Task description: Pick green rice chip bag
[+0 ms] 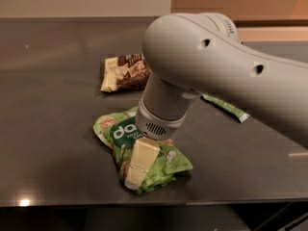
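The green rice chip bag (166, 160) lies on the dark table (53, 119) near its front edge, with its white "dang" lettering partly showing. It is crumpled and pinched in at the middle. My gripper (137, 165) comes down onto it from above, under the big white arm (216, 66). One cream finger (140, 160) lies pressed into the bag's fold; the other is hidden behind it. The gripper is still wide open at the bag, which rests on the table.
A brown-and-cream bag (122, 73) lies behind the green one. A flatter green packet (226, 107) lies to the right, partly hidden by the arm. The table's front edge (154, 200) is just below the bag.
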{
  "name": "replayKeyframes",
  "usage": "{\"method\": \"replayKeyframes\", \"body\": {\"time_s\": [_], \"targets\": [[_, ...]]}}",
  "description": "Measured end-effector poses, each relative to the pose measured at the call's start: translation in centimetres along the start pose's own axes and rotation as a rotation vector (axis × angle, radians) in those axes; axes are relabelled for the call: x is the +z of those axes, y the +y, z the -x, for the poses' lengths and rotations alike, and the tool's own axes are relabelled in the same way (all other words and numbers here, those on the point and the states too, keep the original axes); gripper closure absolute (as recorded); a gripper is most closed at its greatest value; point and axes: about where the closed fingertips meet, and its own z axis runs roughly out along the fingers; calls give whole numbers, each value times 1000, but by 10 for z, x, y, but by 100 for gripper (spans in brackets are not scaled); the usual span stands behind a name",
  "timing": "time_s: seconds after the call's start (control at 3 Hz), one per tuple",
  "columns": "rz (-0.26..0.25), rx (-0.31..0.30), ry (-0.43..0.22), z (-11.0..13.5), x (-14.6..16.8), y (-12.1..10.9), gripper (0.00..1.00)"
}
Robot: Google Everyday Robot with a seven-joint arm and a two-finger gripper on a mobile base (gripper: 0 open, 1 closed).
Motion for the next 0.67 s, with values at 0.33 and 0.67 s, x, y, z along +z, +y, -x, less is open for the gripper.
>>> {"method": "replayKeyframes", "body": {"time_s": [0.33, 0.67], "targets": [[26, 34, 14, -1, 7, -3, 18], [31, 47, 0, 0, 2, -5, 41]]}}
